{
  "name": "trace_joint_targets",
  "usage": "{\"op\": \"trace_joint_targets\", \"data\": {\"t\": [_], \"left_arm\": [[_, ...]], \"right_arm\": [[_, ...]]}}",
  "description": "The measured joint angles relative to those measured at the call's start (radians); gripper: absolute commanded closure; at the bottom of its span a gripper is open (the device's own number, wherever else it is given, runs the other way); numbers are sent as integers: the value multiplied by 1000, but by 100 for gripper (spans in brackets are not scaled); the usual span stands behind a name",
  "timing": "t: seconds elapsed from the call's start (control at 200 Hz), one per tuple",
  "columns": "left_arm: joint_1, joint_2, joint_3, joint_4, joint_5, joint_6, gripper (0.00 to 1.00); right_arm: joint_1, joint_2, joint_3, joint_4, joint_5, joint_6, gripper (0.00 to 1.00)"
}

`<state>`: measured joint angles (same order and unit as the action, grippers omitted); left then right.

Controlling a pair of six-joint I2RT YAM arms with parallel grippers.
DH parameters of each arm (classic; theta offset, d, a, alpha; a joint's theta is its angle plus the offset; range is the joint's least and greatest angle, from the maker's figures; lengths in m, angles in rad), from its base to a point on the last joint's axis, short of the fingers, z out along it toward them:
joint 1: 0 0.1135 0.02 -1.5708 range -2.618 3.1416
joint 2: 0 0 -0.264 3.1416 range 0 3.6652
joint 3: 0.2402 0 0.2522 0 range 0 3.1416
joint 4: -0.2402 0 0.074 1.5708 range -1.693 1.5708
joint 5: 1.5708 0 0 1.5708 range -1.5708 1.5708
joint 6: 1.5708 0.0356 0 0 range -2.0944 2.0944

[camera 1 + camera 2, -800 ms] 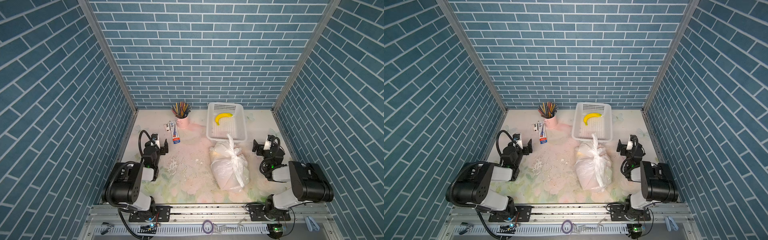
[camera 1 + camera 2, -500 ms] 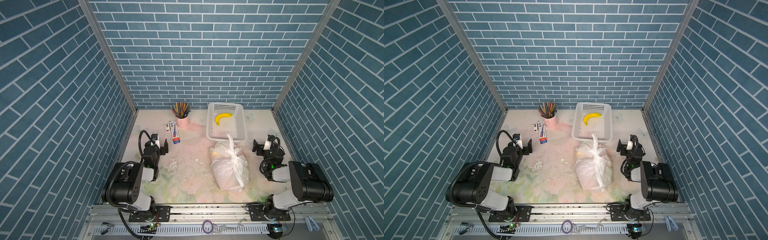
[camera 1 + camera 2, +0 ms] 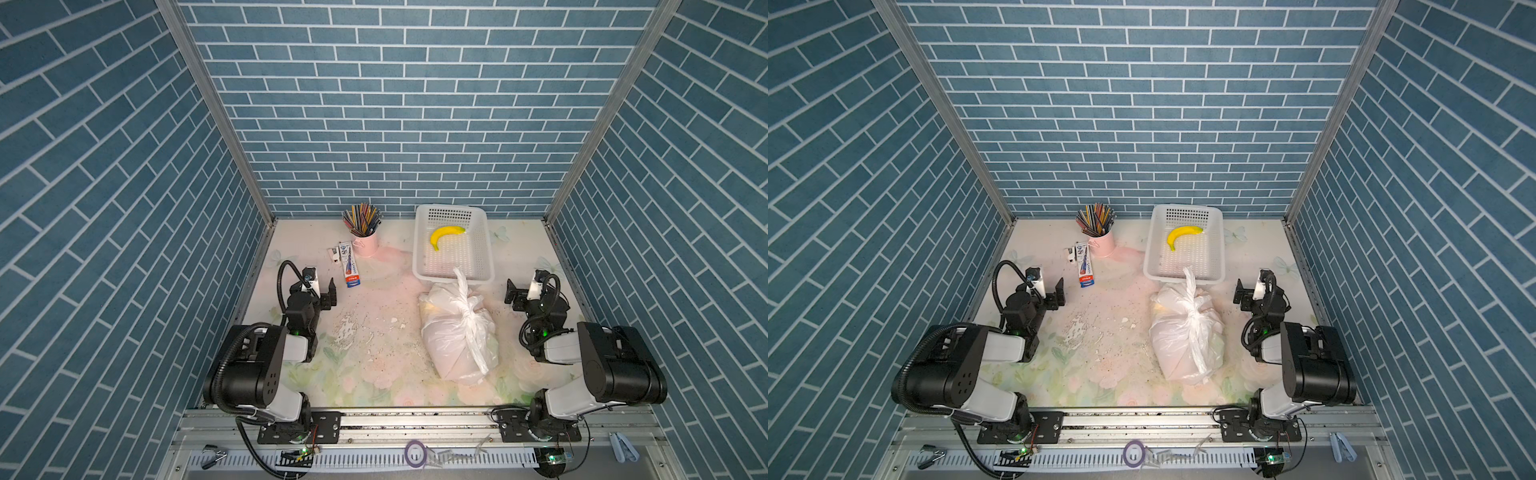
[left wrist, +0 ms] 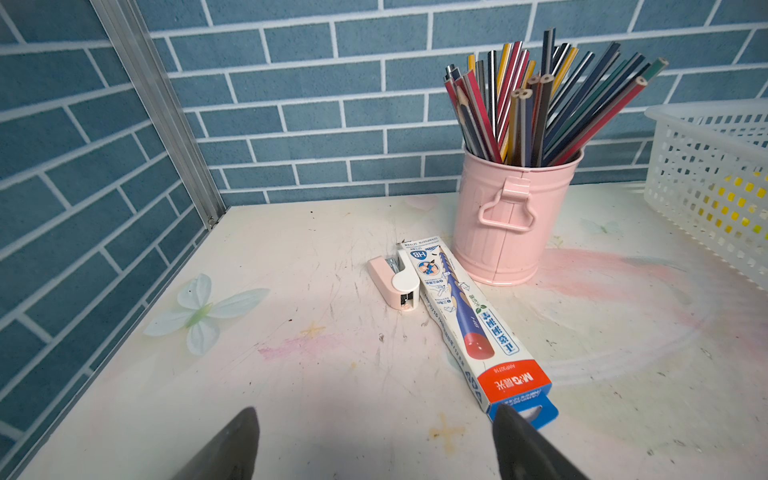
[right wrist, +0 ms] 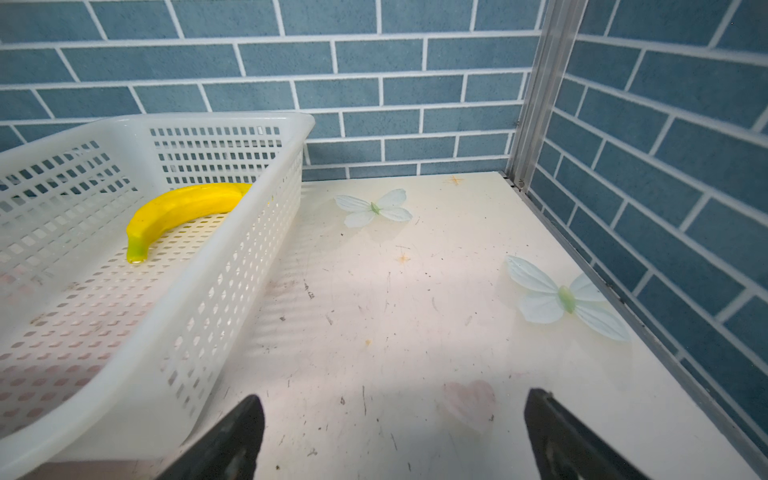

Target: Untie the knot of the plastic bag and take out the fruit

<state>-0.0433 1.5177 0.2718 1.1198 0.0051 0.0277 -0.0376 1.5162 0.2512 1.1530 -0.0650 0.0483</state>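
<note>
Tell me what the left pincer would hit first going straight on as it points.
Likely the pencil box, whose near end lies just ahead of one finger of the left pincer; the pincer's height is unclear, so it may pass over.

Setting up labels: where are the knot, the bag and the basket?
knot (image 3: 468,301), top view, on the bunched twist
bag (image 3: 444,345), top view, on its white body
basket (image 5: 232,266), right wrist view, on its side wall

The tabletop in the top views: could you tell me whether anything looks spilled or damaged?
Yes: white flakes lie scattered on the floral tabletop left of the knotted white plastic bag, like chipped coating or debris.
</note>
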Motion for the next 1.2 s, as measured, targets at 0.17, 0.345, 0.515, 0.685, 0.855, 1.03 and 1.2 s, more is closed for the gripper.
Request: {"op": "trace_joint_targets", "data": {"t": [0.17, 0.345, 0.515, 0.685, 0.855, 1.03, 1.2], "left_arm": [[-1, -94, -1, -68, 19, 7, 12], [-24, -293, 6, -177, -31, -6, 12], [-105, -404, 121, -368, -91, -59, 12], [-267, -407, 312, -549, -82, -154, 12], [-462, -325, 497, -711, -26, -229, 15], [-616, -198, 640, -858, 49, -272, 22], [-697, -76, 762, -997, 151, -272, 26]], "right_arm": [[0, -81, -27, -28, -10, -4, 5], [0, -336, -11, -217, 24, 33, 9], [0, -553, 116, -566, 42, 154, 13], [0, -692, 258, -924, -56, 250, 19], [9, -731, 377, -1204, -233, 315, 23], [27, -700, 439, -1389, -439, 350, 25], [56, -667, 441, -1488, -595, 380, 34]]}}
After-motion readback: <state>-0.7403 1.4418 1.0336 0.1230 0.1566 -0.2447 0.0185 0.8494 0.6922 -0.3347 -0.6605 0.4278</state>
